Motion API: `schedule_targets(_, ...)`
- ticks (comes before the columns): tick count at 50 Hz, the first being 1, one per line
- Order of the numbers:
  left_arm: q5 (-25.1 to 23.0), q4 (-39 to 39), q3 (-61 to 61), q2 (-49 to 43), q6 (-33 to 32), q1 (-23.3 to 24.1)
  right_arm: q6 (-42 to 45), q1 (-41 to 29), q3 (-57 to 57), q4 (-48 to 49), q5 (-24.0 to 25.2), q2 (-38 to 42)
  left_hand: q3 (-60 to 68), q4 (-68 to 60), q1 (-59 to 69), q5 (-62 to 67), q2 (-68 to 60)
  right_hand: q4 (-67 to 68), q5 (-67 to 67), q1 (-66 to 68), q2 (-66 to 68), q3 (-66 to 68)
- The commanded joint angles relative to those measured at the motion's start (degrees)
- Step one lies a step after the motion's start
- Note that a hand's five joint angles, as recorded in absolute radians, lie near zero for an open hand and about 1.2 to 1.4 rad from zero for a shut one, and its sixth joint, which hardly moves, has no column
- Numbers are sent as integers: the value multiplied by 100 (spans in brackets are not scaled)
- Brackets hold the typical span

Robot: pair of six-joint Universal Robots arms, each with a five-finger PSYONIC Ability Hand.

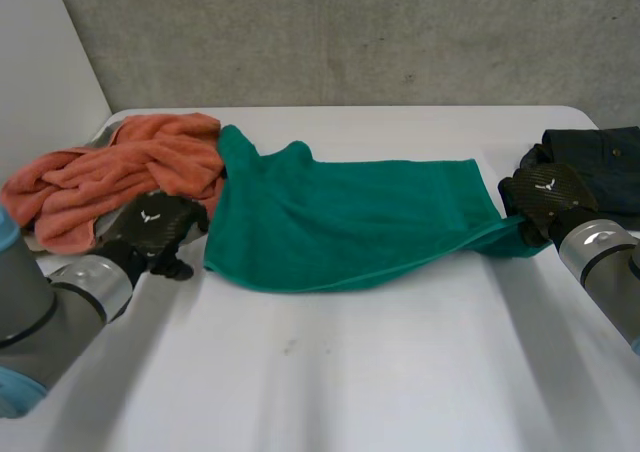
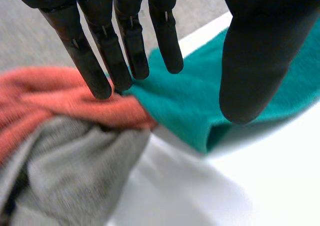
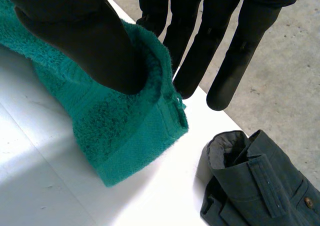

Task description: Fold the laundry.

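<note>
Laundry lies across the far half of the white surface (image 1: pixel 330 372). Spread over the middle is a green towel (image 1: pixel 340 222), mostly flat, with its far left corner rumpled and its near edge doubled over. The towel's corner on the robot's right is drawn out to the right robot hand (image 1: pixel 545 197). The right wrist view shows that corner pinched: the thumb presses on the terry face and straight fingers (image 3: pixel 240 46) stand behind the hem, while the tip of the corner hangs above the surface. Near this robot hand, apart from the towel, a dark buttoned garment (image 3: pixel 260 186) lies crumpled by the surface's right edge.

At the far left an orange towel (image 1: pixel 130 162) sits bunched in a heap, touching the green towel's left edge. A grey cloth (image 2: pixel 75 176) lies against its near side. The left robot hand (image 1: pixel 155 227) is at the near side of this heap, wide and holding nothing, its fingers straight and the thumb well apart from them. Its fingertips (image 2: pixel 100 86) are over the line where orange meets green.
</note>
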State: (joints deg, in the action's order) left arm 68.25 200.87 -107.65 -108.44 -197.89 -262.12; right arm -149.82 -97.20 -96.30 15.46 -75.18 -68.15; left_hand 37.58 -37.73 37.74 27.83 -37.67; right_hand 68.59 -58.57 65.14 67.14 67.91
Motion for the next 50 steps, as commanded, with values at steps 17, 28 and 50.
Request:
schedule_targets(17,-533,-30,1378,-1609,-30,117,14,-35,-73,0,-6,136,375,-360,359,350,-367,1141,-1143,1486,1286,1209)
schedule_targets(28,282,-39,2353,-2269,-56,354,6,8,-64,-8,-6,118,4242,-4227,4226,4217,-4233,1141,-1143,1486,1286,1209)
schedule_targets(50,821,-812,1308,2450,-171,627,1693,193,2122,-3389,-32,-2078,4242,-4227,4226,4217,-4233,1141,-1143,1486,1286,1209)
